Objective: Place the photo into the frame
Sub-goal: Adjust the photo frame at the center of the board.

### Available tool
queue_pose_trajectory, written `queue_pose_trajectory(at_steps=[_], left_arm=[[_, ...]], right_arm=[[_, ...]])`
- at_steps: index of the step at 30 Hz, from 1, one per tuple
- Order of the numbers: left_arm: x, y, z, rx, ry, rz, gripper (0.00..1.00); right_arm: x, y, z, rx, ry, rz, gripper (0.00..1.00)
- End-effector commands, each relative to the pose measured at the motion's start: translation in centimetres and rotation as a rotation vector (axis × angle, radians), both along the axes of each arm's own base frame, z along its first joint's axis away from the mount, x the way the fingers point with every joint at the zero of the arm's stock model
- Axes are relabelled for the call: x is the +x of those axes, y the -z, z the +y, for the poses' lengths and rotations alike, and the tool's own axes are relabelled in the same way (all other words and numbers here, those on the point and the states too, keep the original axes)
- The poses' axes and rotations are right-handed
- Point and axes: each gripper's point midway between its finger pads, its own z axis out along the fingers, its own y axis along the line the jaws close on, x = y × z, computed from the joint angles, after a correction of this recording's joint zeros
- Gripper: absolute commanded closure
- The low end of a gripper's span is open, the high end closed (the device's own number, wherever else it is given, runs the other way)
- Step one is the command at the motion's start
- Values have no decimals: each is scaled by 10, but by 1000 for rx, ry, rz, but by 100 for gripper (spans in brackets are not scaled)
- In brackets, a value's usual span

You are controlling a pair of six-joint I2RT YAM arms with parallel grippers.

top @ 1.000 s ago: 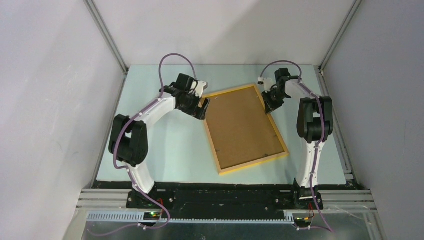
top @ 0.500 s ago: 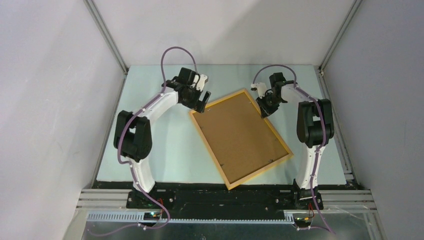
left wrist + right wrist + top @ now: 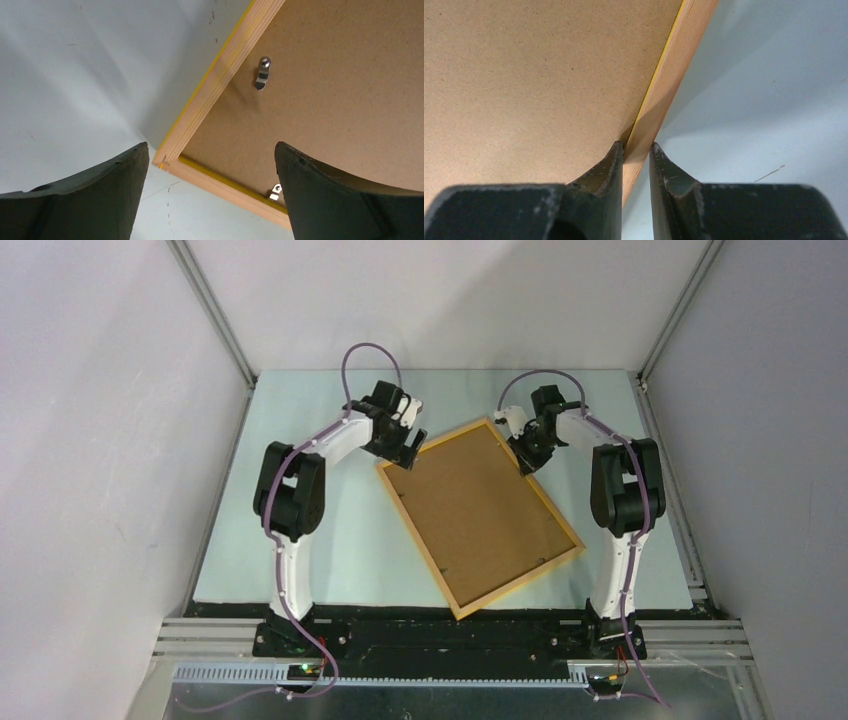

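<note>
The frame (image 3: 421, 541) lies slanted mid-table, back up, its narrow yellow-orange wooden edges around a brown backing board (image 3: 480, 515). My right gripper (image 3: 528, 455) is shut on the frame's far right edge. In the right wrist view the wooden edge (image 3: 674, 70) runs down between the right gripper's (image 3: 636, 147) jaws, with the board (image 3: 534, 75) to its left. My left gripper (image 3: 408, 452) is open over the frame's far left corner. That corner (image 3: 170, 155) shows between the left gripper's (image 3: 210, 150) wide jaws. The photo is out of view.
Small metal clips (image 3: 261, 74) sit on the backing board near the frame's corner. The pale table (image 3: 330, 530) is bordered by grey walls and an aluminium rail (image 3: 215, 320) at the far left. Both arm bases stand at the near edge.
The frame has swung, its far end moving left and its near end right, held by my right gripper. My left arm has drawn in, bringing its open gripper over the frame's left corner.
</note>
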Motion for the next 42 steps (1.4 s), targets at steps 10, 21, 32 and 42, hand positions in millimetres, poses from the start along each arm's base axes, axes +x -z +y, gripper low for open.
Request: queue_pose_trajectory(at_steps=[10, 21, 32, 42], left_arm=[[22, 9, -11, -41, -31, 10, 10], [31, 16, -13, -145, -153, 73, 11], [50, 21, -19, -207, -184, 90, 25], [30, 33, -18, -233, -206, 167, 69]], right_arm=[[-2, -8, 52, -19, -250, -31, 100], [-10, -10, 72, 24, -302, -21, 100], [-11, -19, 88, 56, -336, -35, 100], [4, -21, 88, 31, -307, -56, 100]])
